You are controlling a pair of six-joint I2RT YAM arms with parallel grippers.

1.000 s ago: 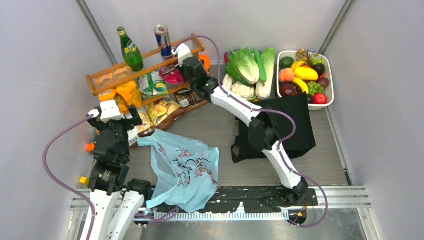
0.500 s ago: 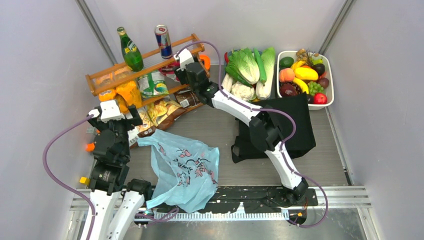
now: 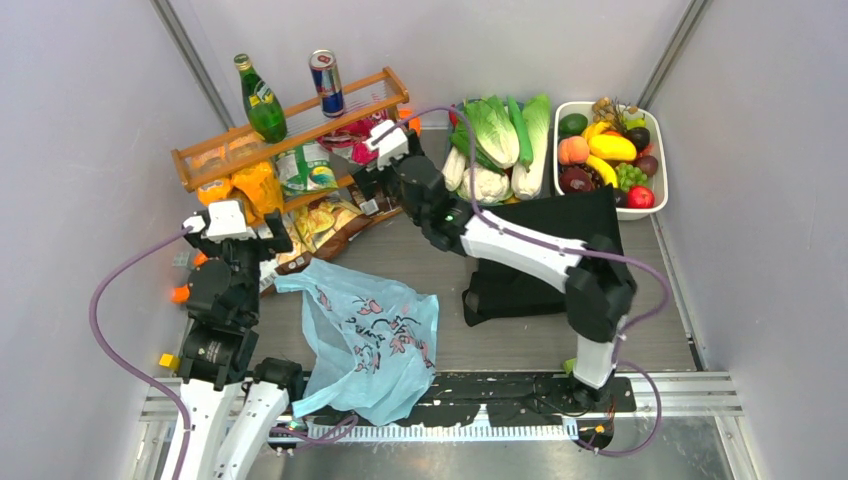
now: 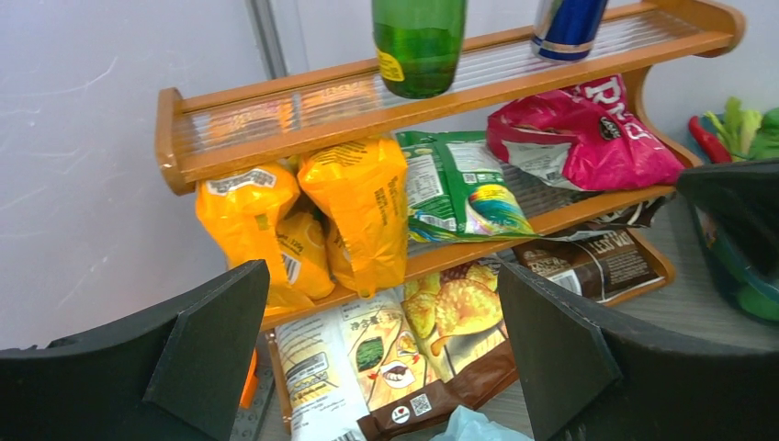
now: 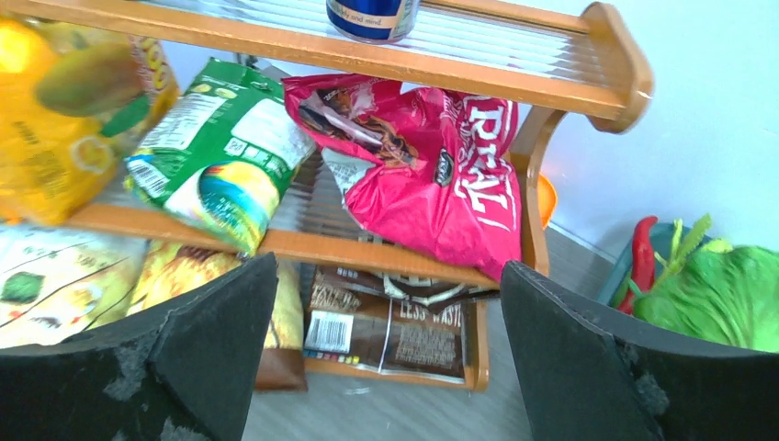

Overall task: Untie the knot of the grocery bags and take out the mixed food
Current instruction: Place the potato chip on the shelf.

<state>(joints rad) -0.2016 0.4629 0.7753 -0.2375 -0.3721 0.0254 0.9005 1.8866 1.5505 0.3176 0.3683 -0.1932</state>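
The light-blue plastic carrier bag (image 3: 365,335) is seen lying crumpled on the table (image 3: 440,260) in front of the left arm. The black fabric tote (image 3: 580,212) is spread flat beneath the right arm's forearm. No knot can be made out on either bag.

The pink-red snack packet (image 5: 441,175) is lodged on the middle tier of the wooden rack (image 5: 570,87), beside a green crisp pack (image 5: 220,156) and yellow packs (image 4: 354,202). A dark brown packet (image 5: 404,335) is laid on the level beneath it. The toy vegetables (image 3: 500,135) are piled at the back of the table, between the rack and a white fruit tub (image 3: 662,185).

The right gripper (image 5: 386,276) is held just in front of the rack, its jaws spread wide with nothing between them. The left gripper (image 4: 381,276) is likewise spread wide and empty, and is pointed at the rack's left half.

A green bottle (image 3: 262,100) and a drink can (image 3: 325,82) are stood on the top tier.
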